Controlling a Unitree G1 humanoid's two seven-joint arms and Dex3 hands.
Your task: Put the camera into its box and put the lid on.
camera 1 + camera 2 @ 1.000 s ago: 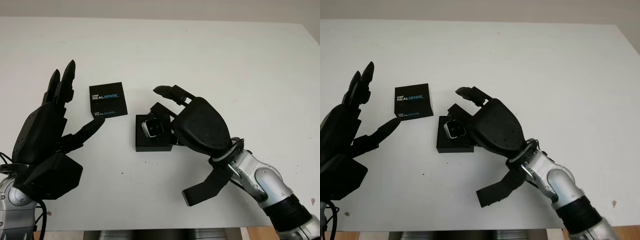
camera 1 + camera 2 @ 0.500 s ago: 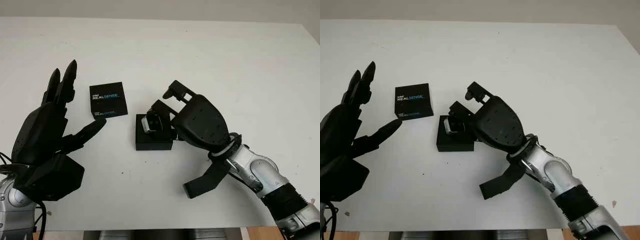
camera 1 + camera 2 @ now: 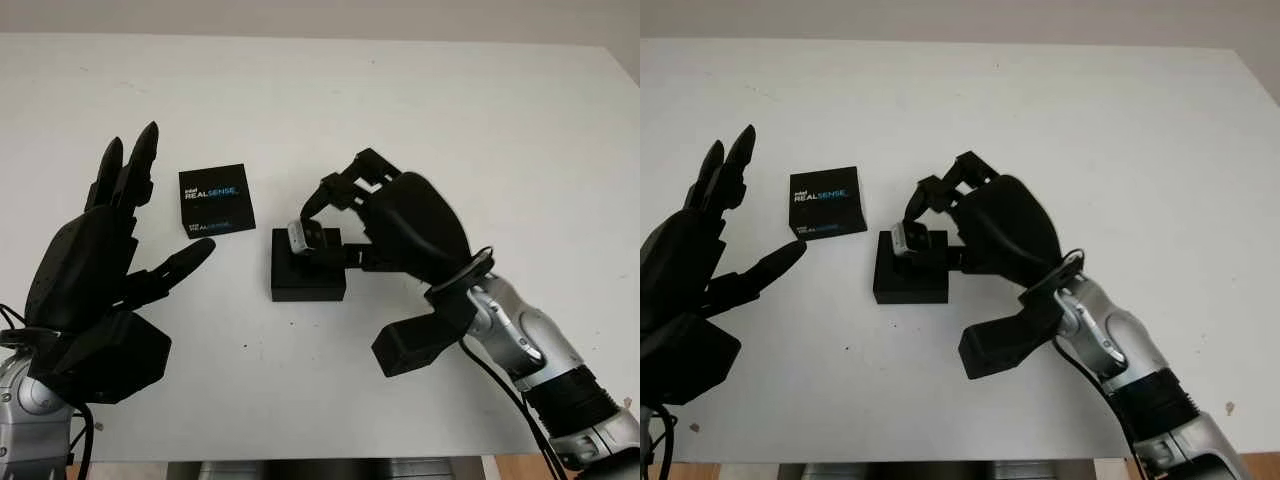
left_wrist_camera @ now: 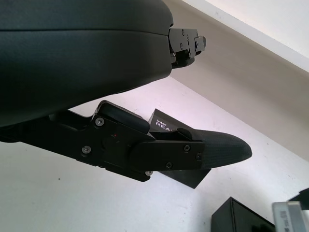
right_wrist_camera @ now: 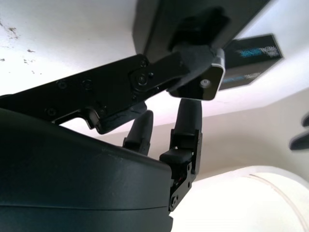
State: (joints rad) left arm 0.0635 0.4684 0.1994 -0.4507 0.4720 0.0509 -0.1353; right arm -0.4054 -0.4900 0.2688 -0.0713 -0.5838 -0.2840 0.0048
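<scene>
Head views: right hand (image 3: 345,215) gripping the small silver camera (image 3: 303,237) between curled fingers, directly above the open black box (image 3: 307,277) at the table (image 3: 450,110) centre; a second ago the camera lay lower and flatter against the box under the palm, now it stands lifted and turned on edge, with the fingers arched over it. Judgement: camera is being re-seated, not yet fully inside. Box contents: none visibly settled; camera sits at the rear rim, whether touching cannot be told. Lid (image 3: 216,199), black with printed lettering, flat on the table just beside the box on the left, untouched. Left hand (image 3: 95,270) open, raised near the lid, thumb pointing toward it, unchanged in position. Left wrist view: lid (image 4: 166,126) partly behind the thumb; box corner (image 4: 236,218) and camera edge (image 4: 288,218) beyond. Right wrist view: camera (image 5: 210,79) pinched at the fingertips (image 5: 189,112), open box above it, lid (image 5: 251,58) beyond.
</scene>
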